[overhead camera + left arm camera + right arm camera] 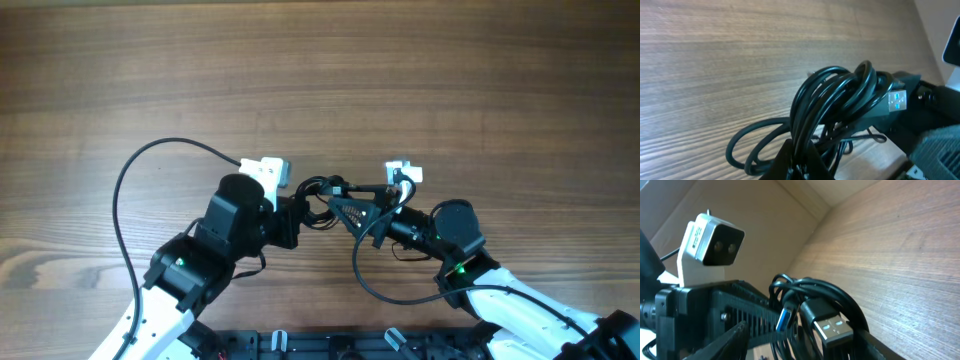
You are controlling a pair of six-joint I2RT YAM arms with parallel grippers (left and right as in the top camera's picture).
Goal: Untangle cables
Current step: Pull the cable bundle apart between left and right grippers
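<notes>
The cables [318, 198] are a bunch of thin black loops held well above the wooden table, between the two grippers. In the left wrist view the loops [832, 95] rise from my left gripper [801, 167], which is shut on several strands; a silver USB plug [897, 101] sticks out to the right. In the right wrist view the bunch [805, 300] with a black USB plug [832, 326] and a blue-tipped plug [785, 319] lies between the spread fingers of my right gripper [805, 342], resting against the right finger. In the overhead view, left gripper [298, 213] and right gripper [347, 207] nearly meet.
The wooden table [320, 80] stretches far beyond the arms. The left arm's thick black cable [122, 190] arcs out to the left and the right arm's [362, 280] loops below. The left wrist camera [710, 240] stands close to the right gripper.
</notes>
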